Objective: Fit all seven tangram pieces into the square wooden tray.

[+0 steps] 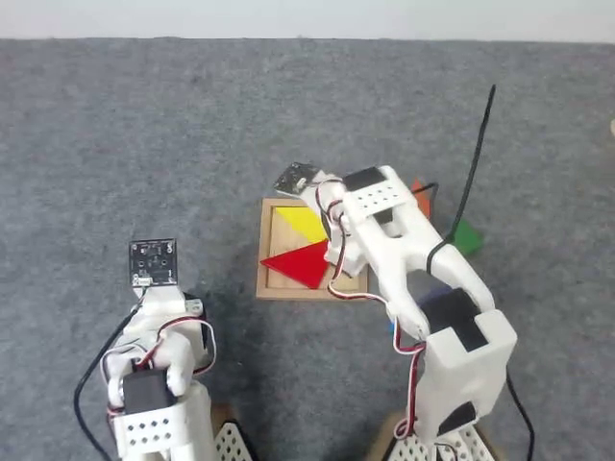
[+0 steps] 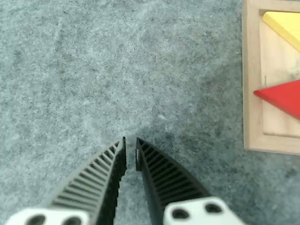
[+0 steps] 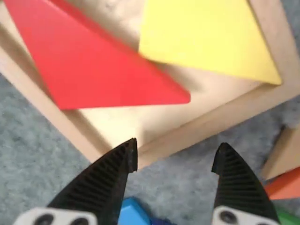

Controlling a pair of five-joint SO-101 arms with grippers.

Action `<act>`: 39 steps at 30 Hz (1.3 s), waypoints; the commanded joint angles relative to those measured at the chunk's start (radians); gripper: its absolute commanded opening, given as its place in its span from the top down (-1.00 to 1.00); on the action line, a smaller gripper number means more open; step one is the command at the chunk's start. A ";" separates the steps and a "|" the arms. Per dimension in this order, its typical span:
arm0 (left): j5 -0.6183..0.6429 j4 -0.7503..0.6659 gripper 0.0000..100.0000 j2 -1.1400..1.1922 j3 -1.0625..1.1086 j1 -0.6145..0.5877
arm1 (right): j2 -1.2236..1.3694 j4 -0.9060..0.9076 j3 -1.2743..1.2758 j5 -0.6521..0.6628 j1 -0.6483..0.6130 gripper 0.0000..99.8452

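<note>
The right gripper (image 3: 177, 152) hangs with its jaws spread wide and nothing between them, over the outer edge of the square wooden tray (image 3: 225, 115), where the rim meets the grey carpet (image 2: 93, 70). Inside the tray lie a red triangle (image 3: 93, 70) and a yellow triangle (image 3: 206, 37), close together with bare wood beside them. A blue piece (image 3: 133, 213), an orange piece (image 3: 283, 185) and a green piece (image 3: 290, 218) lie outside on the carpet. The left gripper (image 2: 130, 145), jaws all but pressed together on nothing, sits over carpet near the tray.
</note>
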 commanded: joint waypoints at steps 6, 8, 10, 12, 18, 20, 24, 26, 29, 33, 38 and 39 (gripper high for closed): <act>-0.005 0.003 0.93 -0.018 -0.005 0.006 | -0.054 -0.099 -0.011 -0.009 0.015 0.47; -0.005 0.003 0.93 -0.018 -0.005 0.006 | -0.054 -0.128 -0.011 -0.009 0.010 0.47; -0.005 0.003 0.93 -0.018 -0.005 0.006 | -0.053 -0.145 -0.009 -0.009 -0.005 0.47; -0.005 0.003 0.93 -0.018 -0.005 0.006 | -0.031 -0.150 -0.018 -0.008 -0.027 0.47; -0.005 0.003 0.93 -0.018 -0.005 0.006 | 0.119 -0.137 -0.146 -0.009 -0.044 0.47; -0.005 0.003 0.93 -0.018 -0.005 0.006 | 0.156 -0.136 -0.189 -0.028 -0.035 0.47; -0.005 0.003 0.93 -0.018 -0.005 0.006 | 0.153 -0.127 -0.245 -0.055 -0.016 0.47; -0.005 0.003 0.93 -0.018 -0.005 0.006 | 0.139 -0.111 -0.267 -0.055 -0.015 0.47; -0.005 0.003 0.93 -0.018 -0.005 0.006 | 0.134 -0.110 -0.292 -0.055 -0.019 0.47; -0.005 0.003 0.93 -0.018 -0.005 0.006 | 0.136 -0.116 -0.299 -0.057 -0.042 0.47; -0.005 0.003 0.93 -0.018 -0.005 0.006 | 0.131 -0.120 -0.302 -0.058 -0.085 0.47; -0.005 0.003 0.93 -0.018 -0.005 0.006 | 0.127 -0.127 -0.302 -0.058 -0.090 0.47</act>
